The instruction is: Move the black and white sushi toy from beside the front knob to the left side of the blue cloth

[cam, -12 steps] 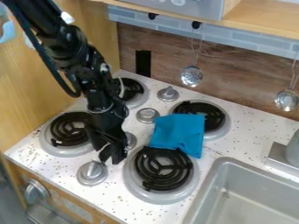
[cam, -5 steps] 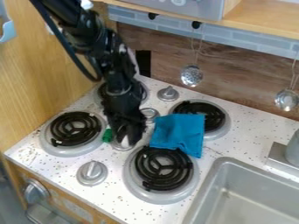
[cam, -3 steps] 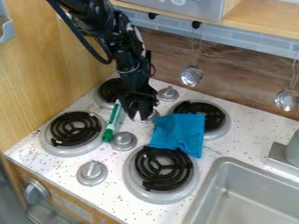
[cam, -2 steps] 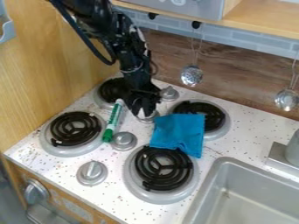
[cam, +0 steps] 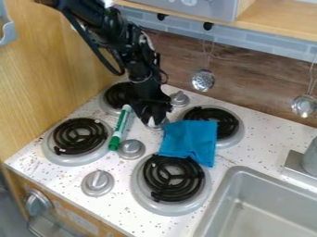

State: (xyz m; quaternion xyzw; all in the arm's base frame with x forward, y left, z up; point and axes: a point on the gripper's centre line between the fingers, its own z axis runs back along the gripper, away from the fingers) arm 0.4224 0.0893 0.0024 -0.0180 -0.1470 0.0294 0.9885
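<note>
The black gripper [cam: 153, 124] hangs over the round metal knob [cam: 157, 123] in the middle of the stove, its fingers open with part of the knob visible between them. Just left of it a green and white marker [cam: 119, 127] lies on the white stove top, its green end toward the front, between the left burners and the knobs. To the gripper's right, a blue cloth [cam: 187, 140] lies spread over the edges of the back right burner [cam: 225, 125] and the front right burner [cam: 174, 178].
Other metal knobs stand at front [cam: 98, 183], beside the marker [cam: 131, 149] and at back [cam: 178, 99]. Black coil burners sit at left [cam: 80, 136] and back left [cam: 119, 96]. A grey sink [cam: 226, 184] is at lower right. Ladles [cam: 203, 80] hang on the back wall.
The gripper has moved from the front knob area toward the back and right, uncovering the marker it had hidden. In the latest frames it has barely shifted. The cloth has stayed put.
</note>
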